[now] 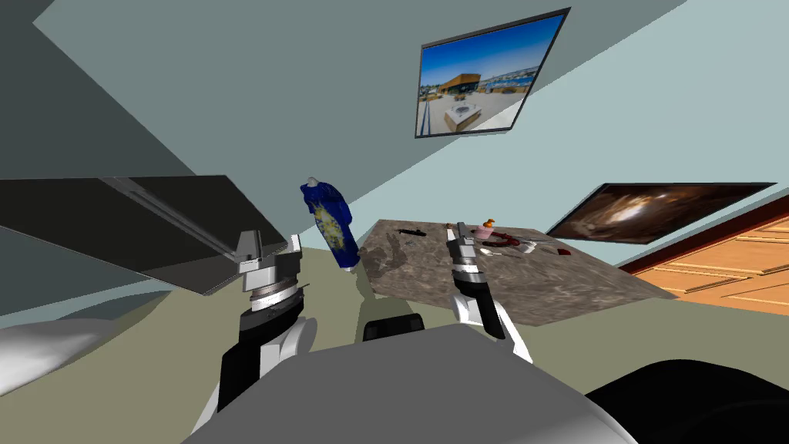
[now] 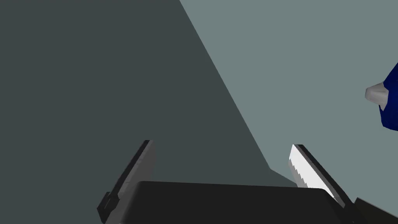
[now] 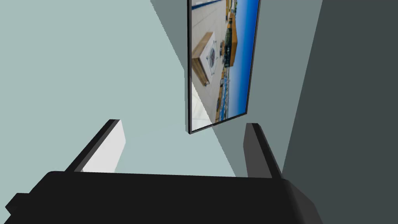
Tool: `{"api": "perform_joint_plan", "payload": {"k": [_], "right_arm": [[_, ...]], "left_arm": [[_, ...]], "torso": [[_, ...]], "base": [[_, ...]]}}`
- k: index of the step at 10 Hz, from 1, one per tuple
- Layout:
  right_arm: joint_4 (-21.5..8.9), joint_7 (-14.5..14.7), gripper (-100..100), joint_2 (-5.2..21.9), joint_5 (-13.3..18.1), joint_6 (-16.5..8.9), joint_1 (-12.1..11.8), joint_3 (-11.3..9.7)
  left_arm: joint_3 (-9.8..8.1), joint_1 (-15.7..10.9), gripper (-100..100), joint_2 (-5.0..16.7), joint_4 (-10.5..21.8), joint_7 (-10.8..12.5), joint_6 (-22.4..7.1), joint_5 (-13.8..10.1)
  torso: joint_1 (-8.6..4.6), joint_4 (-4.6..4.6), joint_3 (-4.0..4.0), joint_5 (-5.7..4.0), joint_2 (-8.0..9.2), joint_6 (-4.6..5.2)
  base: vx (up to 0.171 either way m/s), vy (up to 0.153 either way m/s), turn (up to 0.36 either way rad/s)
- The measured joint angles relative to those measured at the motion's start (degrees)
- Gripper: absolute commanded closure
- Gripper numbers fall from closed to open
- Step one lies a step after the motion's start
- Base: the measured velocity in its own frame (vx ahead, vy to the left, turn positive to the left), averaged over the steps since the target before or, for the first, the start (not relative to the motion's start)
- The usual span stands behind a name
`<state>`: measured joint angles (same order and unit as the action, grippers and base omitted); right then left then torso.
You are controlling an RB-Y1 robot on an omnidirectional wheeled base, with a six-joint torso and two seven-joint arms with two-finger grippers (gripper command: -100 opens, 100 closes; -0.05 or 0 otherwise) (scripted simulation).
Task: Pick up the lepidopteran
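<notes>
Left pincer [image 1: 271, 243] raised beside a dark slab [image 1: 115, 223], fingers spread apart, nothing between them. Next, a blue patterned garment on a stand [image 1: 333, 223], just off the worktop's [image 1: 431, 285] far left corner. Right pincer [image 1: 454, 227] upright over the mottled brown worktop, open, empty. Beyond it lie small items [image 1: 501, 239] – which one is the lepidopteran, cannot tell.

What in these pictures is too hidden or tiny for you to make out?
- Small items on the table, head view: too small to tell which is the lepidopteran.
- Blue garment, left wrist view: cut off by the picture's edge.
- Table strip behind the right gripper, head view: hidden by that arm.
</notes>
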<state>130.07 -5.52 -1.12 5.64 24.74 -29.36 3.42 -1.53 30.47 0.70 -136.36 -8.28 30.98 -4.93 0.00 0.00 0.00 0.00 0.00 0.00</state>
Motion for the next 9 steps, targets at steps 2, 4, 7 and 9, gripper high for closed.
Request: {"api": "perform_joint_plan", "payload": {"k": [2, 4, 7, 9], "right_arm": [[-0.85, -0.51, -100, 2.06, 1.65, 1.00, -0.11, 0.65], [-2.05, -1.26, -100, 4.69, 3.70, 2.43, -0.12, 1.78], [-4.65, -2.09, -100, 9.36, 8.20, 5.15, 0.17, 3.71], [-7.22, -2.41, -100, 12.83, 11.68, 7.41, 0.76, 5.22]], "left_arm": [[0.00, 0.00, 0, 0.00, 0.00, 0.00, 0.00, 0.00], [0.00, 0.00, 0, 0.00, 0.00, 0.00, 0.00, 0.00], [0.00, 0.00, 0, 0.00, 0.00, 0.00, 0.00, 0.00], [0.00, 0.00, 0, 0.00, 0.00, 0.00, 0.00, 0.00]], "torso": [[0.02, -0.01, -0.02, 0.00, -0.04, 0.00], [0.04, -0.01, -0.03, 0.01, -0.05, -0.01], [0.09, -0.02, -0.04, 0.02, -0.08, -0.01], [0.12, -0.03, -0.08, 0.03, -0.14, -0.01]], "base": [[0.014, 0.011, 0.045], [0.012, 0.022, 0.059], [0.023, 0.034, 0.082], [0.027, 0.033, 0.072]]}}
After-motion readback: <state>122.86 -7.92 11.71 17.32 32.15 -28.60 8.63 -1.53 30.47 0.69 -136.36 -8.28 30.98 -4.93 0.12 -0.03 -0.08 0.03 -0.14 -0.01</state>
